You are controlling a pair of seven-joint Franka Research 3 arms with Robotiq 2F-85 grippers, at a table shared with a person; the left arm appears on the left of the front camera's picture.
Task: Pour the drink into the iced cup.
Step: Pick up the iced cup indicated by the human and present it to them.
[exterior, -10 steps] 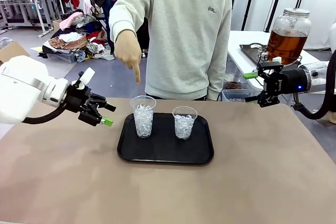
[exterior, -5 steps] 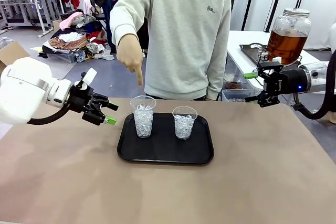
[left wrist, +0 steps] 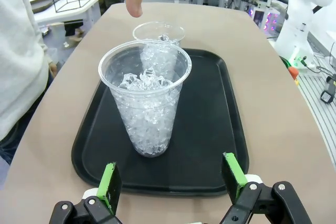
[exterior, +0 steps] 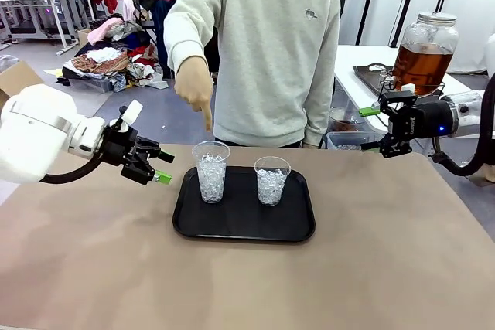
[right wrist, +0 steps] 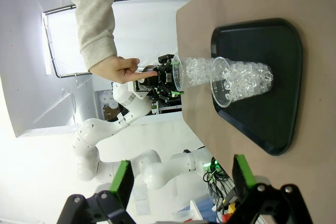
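**Table** (exterior: 387,268): brown, bare around the central black tray (exterior: 294,231). **Glass jar** (exterior: 424,40): lidded, holding the amber drink (exterior: 421,69), on a side table (exterior: 348,59) far right, behind the right gripper (exterior: 370,128), whose jaws are spread and empty. **Left cup** (exterior: 211,171) and **right cup** (exterior: 271,181): clear, ice-filled, apart on the tray. **Left gripper** (exterior: 162,168): spread, empty, near the tray's left edge. **Person's hand** (exterior: 193,86): index finger pointing down above the left cup.
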